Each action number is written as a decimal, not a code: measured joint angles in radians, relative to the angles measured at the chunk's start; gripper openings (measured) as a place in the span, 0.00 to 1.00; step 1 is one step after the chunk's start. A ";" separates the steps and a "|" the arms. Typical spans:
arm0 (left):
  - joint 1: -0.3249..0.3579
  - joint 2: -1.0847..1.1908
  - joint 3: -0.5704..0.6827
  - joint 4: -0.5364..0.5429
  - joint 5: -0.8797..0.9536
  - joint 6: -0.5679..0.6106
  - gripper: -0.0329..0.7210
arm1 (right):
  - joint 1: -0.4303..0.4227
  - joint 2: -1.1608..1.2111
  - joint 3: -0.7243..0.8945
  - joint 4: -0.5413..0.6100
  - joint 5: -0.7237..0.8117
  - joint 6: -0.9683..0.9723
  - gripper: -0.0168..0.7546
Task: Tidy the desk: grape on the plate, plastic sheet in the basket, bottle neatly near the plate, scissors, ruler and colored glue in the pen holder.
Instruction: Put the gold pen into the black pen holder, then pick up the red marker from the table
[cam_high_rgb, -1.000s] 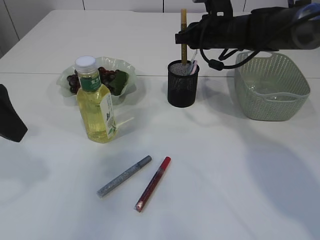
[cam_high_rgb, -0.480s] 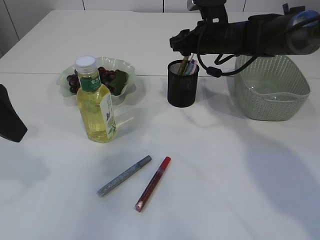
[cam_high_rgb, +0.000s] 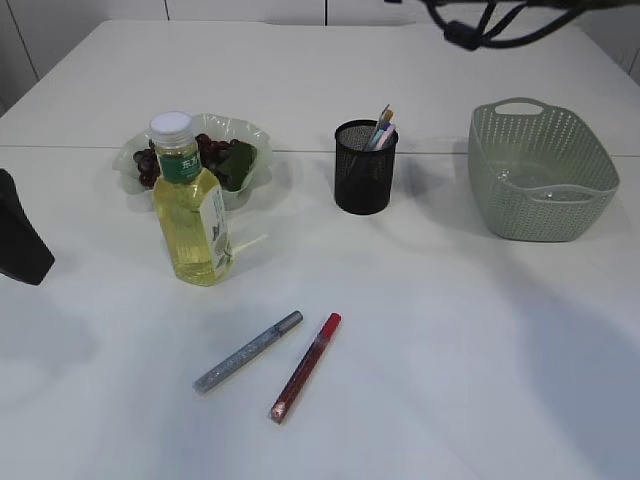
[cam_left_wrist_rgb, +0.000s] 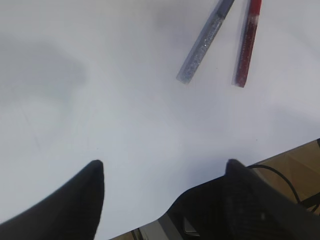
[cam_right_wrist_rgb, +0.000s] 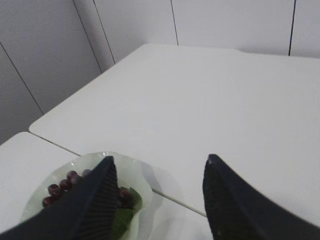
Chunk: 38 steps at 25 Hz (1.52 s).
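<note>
The bottle of yellow drink stands upright in front of the pale green plate, which holds the dark grapes. Silver glitter glue and red glue lie side by side on the table. In the left wrist view, silver glue and red glue lie well ahead of my open, empty left gripper. The black mesh pen holder has thin tips sticking out of its rim; ruler and scissors cannot be told apart there. My right gripper is open and empty, high above the pen holder.
The green basket stands at the right with something clear lying inside. A black part of the left arm shows at the left edge. The right arm's cables hang at the top edge. The table's near edge lies under the left gripper.
The right gripper opened over the pen holder and the upright ruler dropped down into it. The right arm then rose out of the top of the exterior view. The left arm stayed still.
</note>
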 joint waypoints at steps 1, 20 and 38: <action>0.000 0.000 0.000 0.000 0.000 0.000 0.76 | 0.000 -0.033 0.000 -0.069 0.019 0.087 0.59; 0.000 0.000 0.000 0.000 0.008 0.000 0.76 | 0.259 -0.226 0.009 -1.391 0.764 1.639 0.59; 0.000 0.000 0.000 -0.006 -0.047 0.000 0.76 | 0.485 -0.078 0.236 -1.491 0.670 2.473 0.59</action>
